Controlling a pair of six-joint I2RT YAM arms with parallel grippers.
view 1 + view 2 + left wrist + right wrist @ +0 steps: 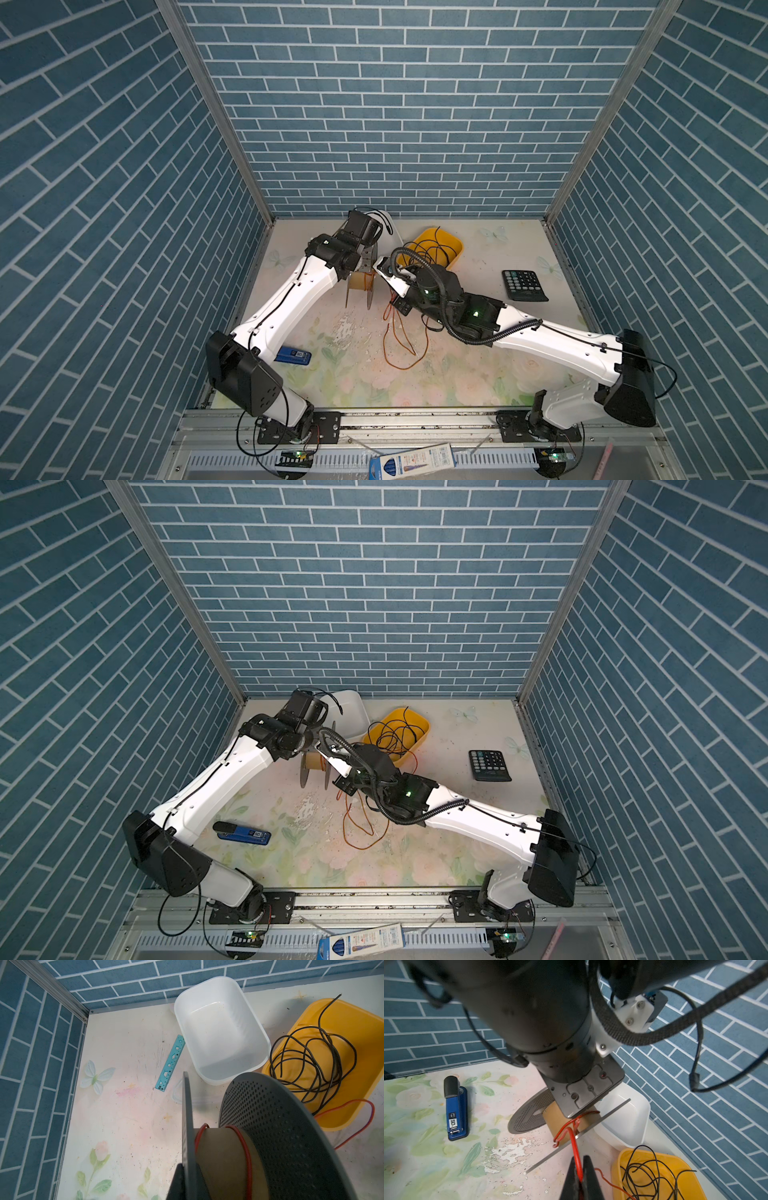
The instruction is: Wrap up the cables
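**Right claw feeds cable; left claw holds spool.**
The right gripper [579, 1162] is pinched tight on the orange cable [574, 1147], just beside the spool [220, 1159]. The left gripper [368, 262] is clamped on the spool, toward the far-left of the worktop [478, 374]. The spool axis runs along the far edge. The cable crosses one flange [280, 1126] to the core, and slack trails toward the near edge. The right arm is nearer.

Robot lab test cell: brick-print wall panels [407, 124] on aluminium frame posts [210, 104] box in a floral-covered counter [457, 374], two white arms [291, 299] bolted to a metal rail [415, 426], bare circuit boards [297, 457] alongside.
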